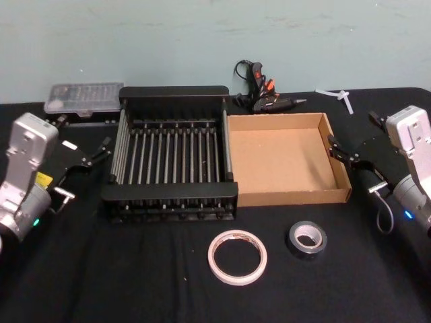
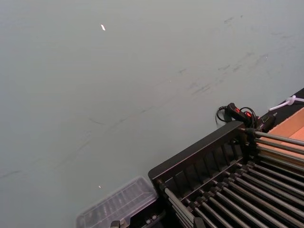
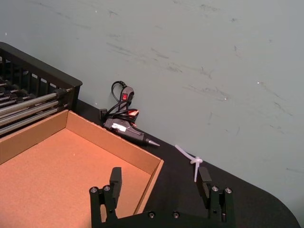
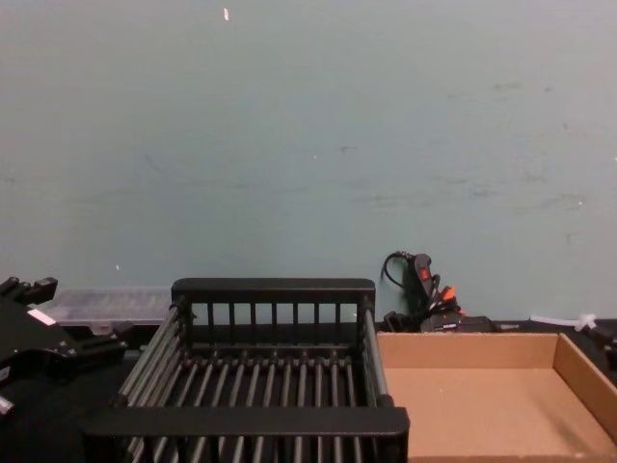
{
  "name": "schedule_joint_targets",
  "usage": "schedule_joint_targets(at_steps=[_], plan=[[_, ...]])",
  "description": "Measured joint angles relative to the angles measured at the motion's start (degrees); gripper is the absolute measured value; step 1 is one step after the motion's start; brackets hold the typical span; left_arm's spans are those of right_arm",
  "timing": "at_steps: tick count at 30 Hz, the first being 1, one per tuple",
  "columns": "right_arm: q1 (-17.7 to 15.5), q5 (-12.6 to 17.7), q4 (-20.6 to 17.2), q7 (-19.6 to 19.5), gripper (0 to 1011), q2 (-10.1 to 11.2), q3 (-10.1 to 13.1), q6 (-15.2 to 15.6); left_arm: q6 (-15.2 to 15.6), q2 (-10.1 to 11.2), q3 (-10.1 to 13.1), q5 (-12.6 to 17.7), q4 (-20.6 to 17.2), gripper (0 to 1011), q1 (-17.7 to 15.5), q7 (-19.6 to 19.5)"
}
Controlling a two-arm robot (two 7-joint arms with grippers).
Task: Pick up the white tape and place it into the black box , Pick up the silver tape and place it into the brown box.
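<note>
Head view: silver tape (image 1: pixel 307 239) near right pincer (image 1: pixel 345 153).

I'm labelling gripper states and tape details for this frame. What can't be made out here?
- Left gripper: head view, fingers dark against the black table; open or shut unclear.
- White tape: printing on its inner face too small in the head view.
- Silver tape: far side of the roll hidden by the roll itself, head view.
- Black box: near corners cut off by the chest view's bottom edge.
</note>
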Motion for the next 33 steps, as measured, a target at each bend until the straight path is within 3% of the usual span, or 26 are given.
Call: schedule_joint_targets(at_steps=[16, 24, 33], plan=[[0.0, 0.0, 0.0, 0.2, 1002, -0.1, 0.2, 0.0, 0.0, 0.0, 0.0, 0.0, 0.0, 1001, 0.0, 0.0], [-1.0, 1.2, -1.1, 2.4, 1002, -0.4, 1.8, 0.3, 0.0, 0.0, 0.0, 0.0, 0.0, 1001, 0.0, 0.0], [-3.7, 3.5, -5.0, 4.6, 1002, -0.4, 4.0, 1.8, 0.0, 0.0, 0.0, 0.0, 0.0, 1001, 0.0, 0.0]])
